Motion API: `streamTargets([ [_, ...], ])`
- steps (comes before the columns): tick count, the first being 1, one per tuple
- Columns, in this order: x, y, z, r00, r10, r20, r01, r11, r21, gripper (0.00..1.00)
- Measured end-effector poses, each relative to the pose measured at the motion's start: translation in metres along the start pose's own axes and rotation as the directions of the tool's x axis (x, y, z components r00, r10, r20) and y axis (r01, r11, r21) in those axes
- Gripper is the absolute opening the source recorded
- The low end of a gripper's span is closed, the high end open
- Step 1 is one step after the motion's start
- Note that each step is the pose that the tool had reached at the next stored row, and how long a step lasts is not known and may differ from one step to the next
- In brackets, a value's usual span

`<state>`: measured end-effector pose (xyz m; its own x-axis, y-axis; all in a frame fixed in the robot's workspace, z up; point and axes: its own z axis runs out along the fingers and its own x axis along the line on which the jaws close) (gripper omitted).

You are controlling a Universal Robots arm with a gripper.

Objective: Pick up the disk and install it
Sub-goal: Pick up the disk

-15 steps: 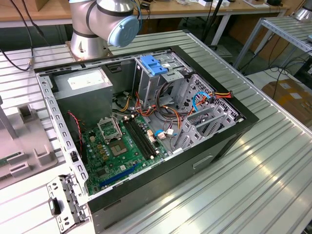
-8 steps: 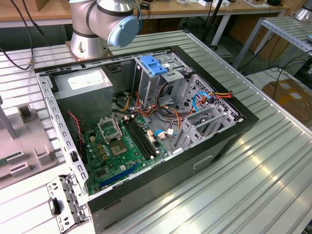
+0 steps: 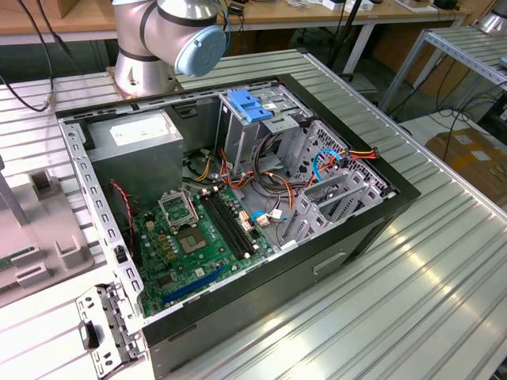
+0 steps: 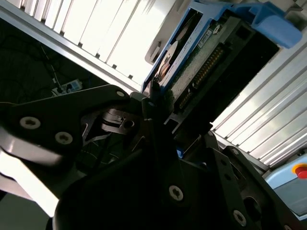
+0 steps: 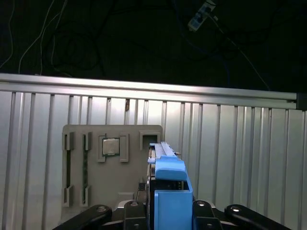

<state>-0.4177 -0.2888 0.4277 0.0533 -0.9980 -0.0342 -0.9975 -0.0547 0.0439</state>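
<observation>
Ext view: PC case [image 3: 348,237] lay open on the slatted surface [image 3: 444,301], side panel off so the bays could be reached from above. Pale-blue ribbed clip [image 3: 249,105] sat on the drive cage at 12 o'clock of the case. Grey PSU box [image 3: 136,146] was at 10 and the mobo [image 3: 198,237] at 7. Arm base [image 3: 162,36] stood just beyond the case at 11.

Second wrist view: gripper [image 4: 168,112] was closed on the disk [image 4: 206,62]. The fingers [image 4: 152,103] clamped it at one end, so most of the blue rails and the PCB/connector side were free, prob. so the rails could run into a bay unobstructed. Blue tab [image 4: 273,24] showed at the disk's end. The slats lay behind the disk, and it looked lifted off them. Red button [image 4: 300,170] sat off to one side.

First wrist view: the disk was seen edge-on, centred between the fingers, i.e. gripped across its flat faces. Behind it lay a grey fixture plate [image 5: 91,191] carrying a CPU chip [image 5: 109,146]. Gap between disk and plate: couldn't tell.
</observation>
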Motion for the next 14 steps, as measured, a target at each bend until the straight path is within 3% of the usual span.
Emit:
streamTargets([
  [9,-0.0007,0.0003,-0.0079,1.0000,0.000,0.0000,0.000,1.0000,0.0001,0.37],
  [14,-0.0014,0.0007,-0.0171,1.0000,0.000,0.0000,0.000,1.0000,0.0001,0.37],
])
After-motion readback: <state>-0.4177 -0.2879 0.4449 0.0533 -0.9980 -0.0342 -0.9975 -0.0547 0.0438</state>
